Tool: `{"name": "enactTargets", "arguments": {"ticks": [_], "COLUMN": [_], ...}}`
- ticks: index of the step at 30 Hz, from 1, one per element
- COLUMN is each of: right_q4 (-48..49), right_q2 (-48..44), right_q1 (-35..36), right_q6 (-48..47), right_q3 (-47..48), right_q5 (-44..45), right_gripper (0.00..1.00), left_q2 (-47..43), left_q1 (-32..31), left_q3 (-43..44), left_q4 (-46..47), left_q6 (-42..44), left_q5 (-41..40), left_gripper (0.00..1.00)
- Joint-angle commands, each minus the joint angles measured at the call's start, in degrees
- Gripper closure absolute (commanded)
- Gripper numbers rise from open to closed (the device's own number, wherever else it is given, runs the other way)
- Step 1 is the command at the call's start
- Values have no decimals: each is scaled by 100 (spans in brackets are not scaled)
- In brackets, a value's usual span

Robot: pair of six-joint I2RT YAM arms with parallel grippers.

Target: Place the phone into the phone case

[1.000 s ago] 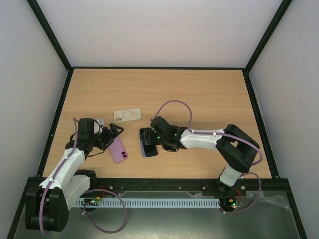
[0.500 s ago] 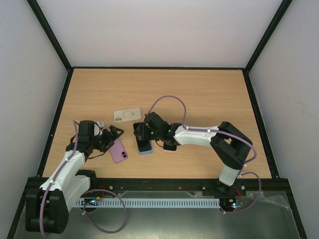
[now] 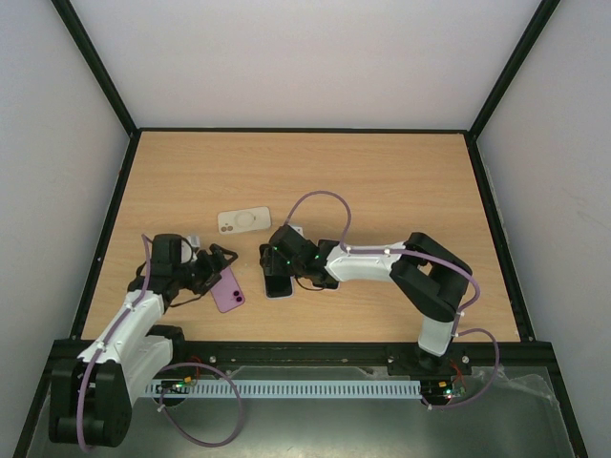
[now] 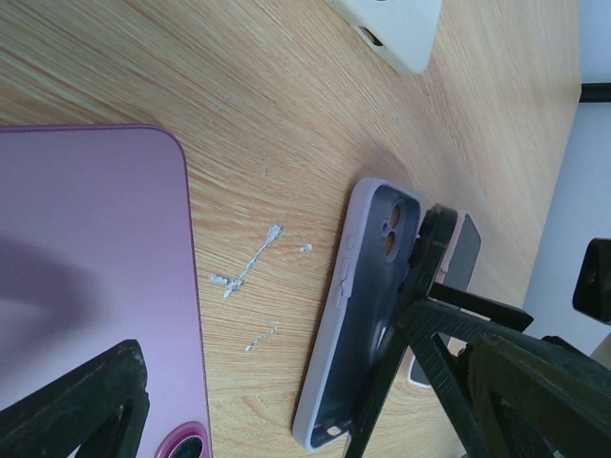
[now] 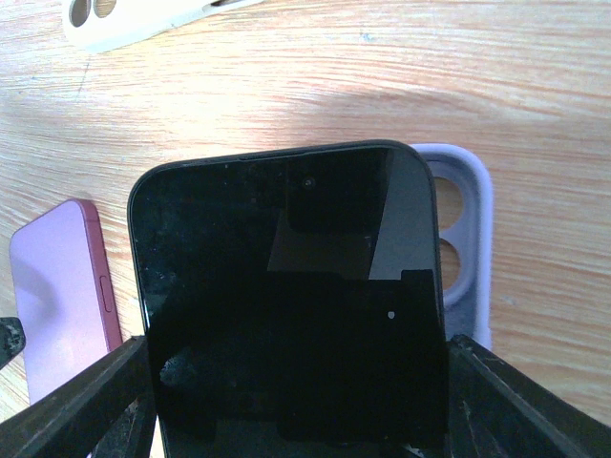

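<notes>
My right gripper (image 3: 278,270) is shut on a phone with a black screen (image 5: 286,305), one finger on each long side. It holds the phone tilted over a lavender phone case (image 5: 465,239) that lies open side up on the table. The left wrist view shows the case (image 4: 368,315) with the phone's dark edge (image 4: 425,258) resting against its right rim. My left gripper (image 3: 212,270) is open and empty, its fingers (image 4: 76,410) spread above a purple phone (image 4: 95,267) lying back up.
A white case (image 3: 243,221) lies behind both grippers; it also shows in the right wrist view (image 5: 143,19). The purple phone (image 3: 228,291) lies just left of the lavender case. White scratch marks (image 4: 243,267) sit on the wood between them.
My right gripper has moved left with the phone and now holds it over the lavender case. My left arm has barely moved.
</notes>
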Motion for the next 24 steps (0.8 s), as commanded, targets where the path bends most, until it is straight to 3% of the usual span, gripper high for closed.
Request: {"name": "enactTargets", "arguments": {"ticks": [1, 6, 24], "right_q4": [-176, -241, -440], "right_q2": [113, 112, -38], "right_q1": [141, 144, 142], "right_q6": [422, 722, 788], "right_q3": [-56, -126, 86], "right_q5": [173, 239, -132], "right_gripper": [36, 35, 14], "left_q2": [136, 308, 643], "left_q1": [28, 28, -12], "left_q3": [29, 163, 461], "left_q4": [180, 130, -106], "left_q6": [-80, 41, 335], "left_q5": [112, 124, 85], "left_gripper": [10, 11, 19]}}
